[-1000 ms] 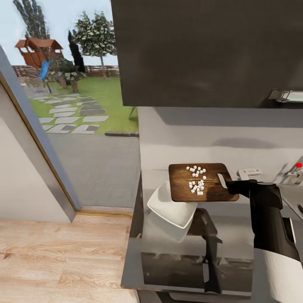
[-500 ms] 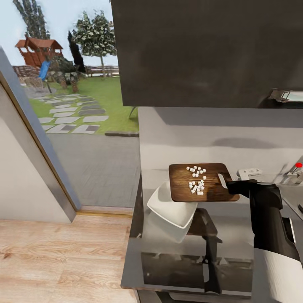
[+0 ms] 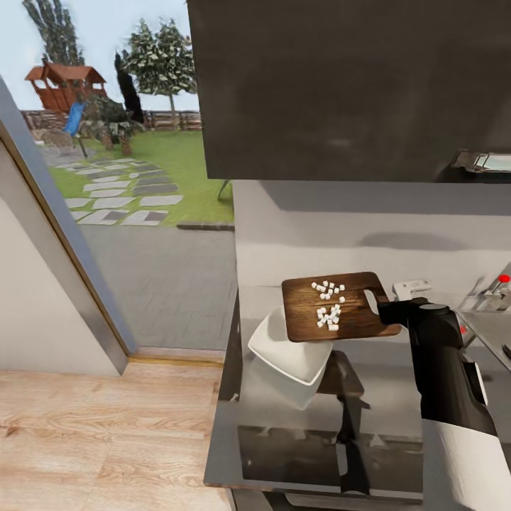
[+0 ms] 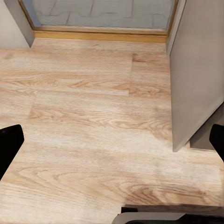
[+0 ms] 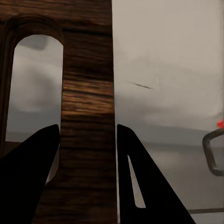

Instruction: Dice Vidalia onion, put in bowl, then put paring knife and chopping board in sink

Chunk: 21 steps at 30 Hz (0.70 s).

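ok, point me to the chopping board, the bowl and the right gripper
chopping board (image 3: 305, 323): head view, bare wood at its near left corner.
bowl (image 3: 284, 351): head view, white inner surface below the board.
right gripper (image 5: 86, 154): right wrist view, midway between fingertips, on the board's handle strip.

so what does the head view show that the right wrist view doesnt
The head view alone gives the wider scene: the diced onion scattered on the chopping board's top, the white bowl partly under the board's near-left corner, the glossy countertop and the garden outside. The right wrist view alone gives the close grip: one finger passes through the slot handle and the other sits outside the board's end, the two pinching the wood strip. Both show the chopping board held by the right end effector.
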### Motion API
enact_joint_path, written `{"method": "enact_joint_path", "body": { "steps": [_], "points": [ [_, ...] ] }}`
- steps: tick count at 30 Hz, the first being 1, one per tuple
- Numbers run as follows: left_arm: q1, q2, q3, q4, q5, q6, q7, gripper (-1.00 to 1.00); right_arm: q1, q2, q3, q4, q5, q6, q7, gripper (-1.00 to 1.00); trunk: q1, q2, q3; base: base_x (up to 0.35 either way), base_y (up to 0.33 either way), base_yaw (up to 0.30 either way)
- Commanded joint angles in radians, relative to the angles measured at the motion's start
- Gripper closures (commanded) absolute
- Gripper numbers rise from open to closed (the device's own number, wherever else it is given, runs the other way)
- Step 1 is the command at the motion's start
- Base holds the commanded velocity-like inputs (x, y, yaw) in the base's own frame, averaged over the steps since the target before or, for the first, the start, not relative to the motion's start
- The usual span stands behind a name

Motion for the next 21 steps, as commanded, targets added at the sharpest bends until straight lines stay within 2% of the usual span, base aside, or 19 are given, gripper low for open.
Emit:
{"method": "enact_joint_path", "body": {
  "steps": [1,6,9,12,16,21],
  "points": [
    [0.000,0.001,-0.009,-0.002,0.007,-0.001,0.003,-1.00,-0.001,0.000,0.000,-0.001,0.010,0.002,0.011,1.00,0.001,-0.002,-0.002,0.000,0.000,0.000],
    [0.000,0.001,-0.008,-0.002,0.007,-0.001,0.003,-1.00,-0.001,0.000,0.002,-0.001,0.010,0.003,0.007,1.00,0.001,-0.002,-0.002,0.000,0.000,0.000],
    [0.000,0.001,-0.008,-0.002,0.008,-0.001,0.005,-1.00,-0.001,0.019,0.034,-0.001,0.009,0.004,-0.043,1.00,0.001,-0.002,-0.002,0.000,0.000,0.000],
    [0.000,0.001,-0.008,-0.002,0.008,-0.001,0.005,-1.00,-0.001,0.032,0.049,-0.001,0.009,0.004,-0.062,1.00,0.001,-0.002,-0.002,0.000,0.000,0.000],
    [0.000,0.001,-0.008,-0.002,0.008,-0.001,0.005,-1.00,-0.001,0.043,0.067,-0.001,0.011,0.004,-0.069,1.00,0.001,-0.002,-0.002,0.000,0.024,0.000],
    [0.000,0.001,-0.008,-0.002,0.008,-0.001,0.005,-1.00,-0.001,0.046,0.072,-0.001,0.012,0.004,-0.070,1.00,0.001,-0.002,-0.002,0.000,0.153,0.000]
  ]
}}
